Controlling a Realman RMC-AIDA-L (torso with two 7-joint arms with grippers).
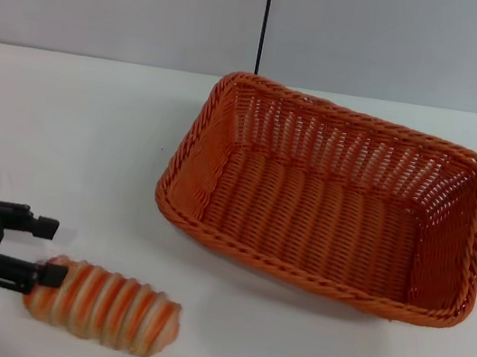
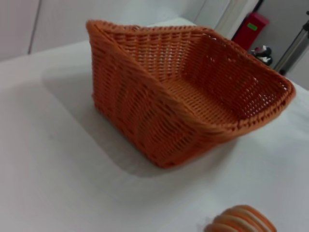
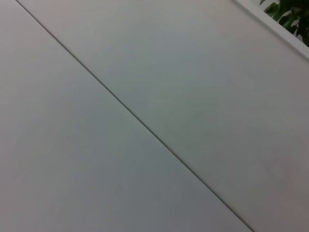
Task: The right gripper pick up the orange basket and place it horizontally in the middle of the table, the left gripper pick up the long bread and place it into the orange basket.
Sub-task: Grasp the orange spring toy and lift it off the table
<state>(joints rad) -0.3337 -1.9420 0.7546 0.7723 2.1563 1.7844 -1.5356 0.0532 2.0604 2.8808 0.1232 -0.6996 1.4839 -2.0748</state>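
The orange basket stands empty on the white table, its long side running left to right, right of centre. It also fills the left wrist view, orange basket. The long bread, striped orange and cream, lies on the table near the front left; one end shows as long bread. My left gripper is at the bread's left end, open. Its nearer finger tip touches the loaf's end, and the loaf lies beyond the tips, not between the fingers. The right gripper is out of view.
Grey wall panels with a dark vertical seam stand behind the table. The right wrist view shows only a pale panel with a seam and a bit of green plant. A red object stands off the table.
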